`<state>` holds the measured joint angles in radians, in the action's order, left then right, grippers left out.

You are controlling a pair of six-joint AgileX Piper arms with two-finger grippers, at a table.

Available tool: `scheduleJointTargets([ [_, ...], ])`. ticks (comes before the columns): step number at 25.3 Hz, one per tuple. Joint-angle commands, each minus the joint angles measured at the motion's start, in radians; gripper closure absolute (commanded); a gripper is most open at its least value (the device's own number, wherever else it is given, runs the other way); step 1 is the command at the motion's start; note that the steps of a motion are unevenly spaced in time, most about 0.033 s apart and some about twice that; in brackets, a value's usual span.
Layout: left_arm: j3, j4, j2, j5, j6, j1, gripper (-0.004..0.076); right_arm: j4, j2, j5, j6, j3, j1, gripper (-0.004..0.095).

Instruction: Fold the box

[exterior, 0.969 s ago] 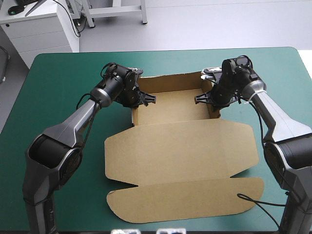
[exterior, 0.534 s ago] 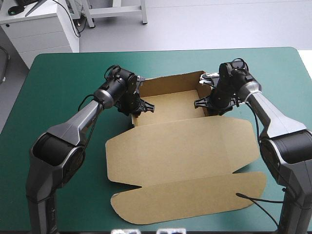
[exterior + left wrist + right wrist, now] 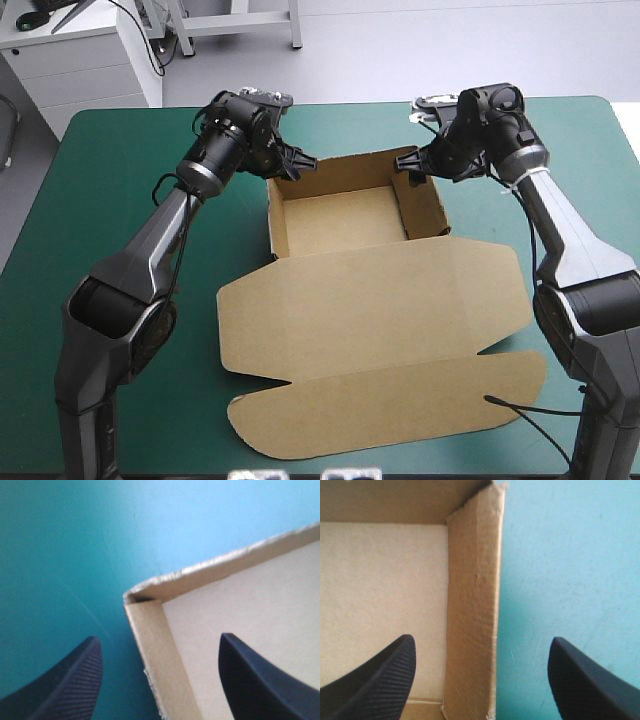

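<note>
Brown board box [image 3: 345,215], a cut sheet folded into an open tray with four raised walls, sits on the teal-green table cover [image 3: 120,180] just toward 12 o'clock from the table's middle. Its broad lid [image 3: 370,300] lies flat on the cover toward 6 o'clock and ends in a rounded flap [image 3: 390,410] near the table's near edge.

The left gripper [image 3: 300,164] hangs at the tray's 10 o'clock corner. Its black fingers [image 3: 70,685] are spread wide and straddle the left wall [image 3: 160,665]: one is over the cover outside, the other over the tray's pale floor. The corner lies just ahead of them.

The right gripper [image 3: 410,163] hangs at the 2 o'clock corner, its fingers [image 3: 380,680] likewise spread wide. They straddle the right wall [image 3: 472,620], one over the floor and one over the cover.

Whether either gripper touches the board cannot be told.
</note>
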<state>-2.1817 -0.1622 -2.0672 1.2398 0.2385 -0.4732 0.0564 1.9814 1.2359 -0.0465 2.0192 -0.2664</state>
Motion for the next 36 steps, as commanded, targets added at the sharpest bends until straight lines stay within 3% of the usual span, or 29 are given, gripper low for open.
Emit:
scheduleJointTargets([
  [1, -0.127, 0.003, 0.118, 0.049, -0.001, -0.005, 0.0332, -0.013, -0.084, 0.012, -0.001, 0.103, 0.006, 0.0223],
  [4, -0.137, 0.003, 0.223, 0.049, -0.029, -0.005, 0.0724, -0.023, -0.14, 0.012, -0.001, 0.106, 0.006, 0.0224],
  [9, -0.08, 0.137, 0.378, 0.049, -0.062, -0.011, 0.0731, -0.025, -0.197, 0.012, 0.012, 0.053, 0.006, 0.0224],
  [18, 0.295, 0.13, 0.74, 0.041, -0.127, -0.057, 0.0731, -0.025, -0.175, -0.004, 0.064, -0.112, 0.006, 0.0224],
  [29, 0.863, 0.134, 1.17, -0.119, -0.22, -0.057, 0.0731, 0.006, -0.079, -0.033, 0.075, -0.202, 0.006, 0.0229],
  [36, 1.296, 0.134, 1.494, -0.317, -0.222, -0.057, 0.0731, 0.055, -0.033, -0.013, 0.083, -0.202, 0.006, 0.0356],
])
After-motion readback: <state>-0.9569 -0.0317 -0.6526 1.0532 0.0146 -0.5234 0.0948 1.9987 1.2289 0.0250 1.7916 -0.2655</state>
